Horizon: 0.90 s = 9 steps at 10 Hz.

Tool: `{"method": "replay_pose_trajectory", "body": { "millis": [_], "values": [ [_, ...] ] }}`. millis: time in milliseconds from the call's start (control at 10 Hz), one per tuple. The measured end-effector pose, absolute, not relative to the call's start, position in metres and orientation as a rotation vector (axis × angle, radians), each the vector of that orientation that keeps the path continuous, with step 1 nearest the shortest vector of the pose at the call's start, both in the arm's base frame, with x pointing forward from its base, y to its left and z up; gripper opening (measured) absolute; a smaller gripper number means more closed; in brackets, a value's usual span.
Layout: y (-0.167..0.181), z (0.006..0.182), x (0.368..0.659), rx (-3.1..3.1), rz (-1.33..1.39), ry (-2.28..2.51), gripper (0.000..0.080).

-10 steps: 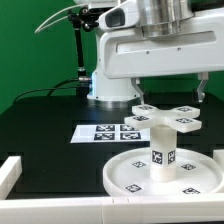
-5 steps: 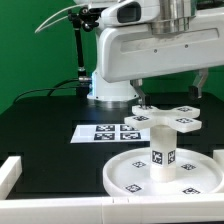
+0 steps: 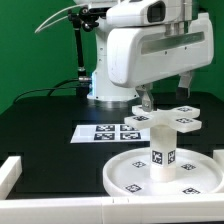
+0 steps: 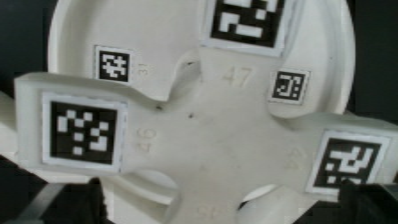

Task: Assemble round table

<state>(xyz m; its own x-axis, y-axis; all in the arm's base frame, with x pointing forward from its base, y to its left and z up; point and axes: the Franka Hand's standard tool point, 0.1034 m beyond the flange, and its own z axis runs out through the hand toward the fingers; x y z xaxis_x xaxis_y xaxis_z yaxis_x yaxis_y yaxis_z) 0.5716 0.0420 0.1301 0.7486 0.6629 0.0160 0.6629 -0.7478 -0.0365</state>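
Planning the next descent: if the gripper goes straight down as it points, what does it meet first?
Most likely the white four-armed cross base atop the short thick cylinder leg; the gripper hangs just above it, though exact depth is unclear.

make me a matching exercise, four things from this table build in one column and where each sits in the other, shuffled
Things:
1. round disc
2. leg
3. cross base
4. marker board

Places:
A. on top of the leg
B. flat on the black table, behind the disc
C. upright at the disc's centre
D. nearest the camera, under the leg

Pairs: 1-D, 2-C, 3-A, 4-B
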Motion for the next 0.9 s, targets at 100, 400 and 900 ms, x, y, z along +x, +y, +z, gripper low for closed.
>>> {"method": "replay_pose_trajectory", "body": {
  "millis": [100,400,900],
  "values": [
    [0.0411,0.1300,0.5715,-2.859,-0.004,-1.206,0.0648],
    [0.0417,0.1270,0.5710,-2.730,-0.046,-1.505,0.0648],
    [0.0354,0.1204,0.5663,-2.375,-0.032,-2.069,0.0648]
  ]
}}
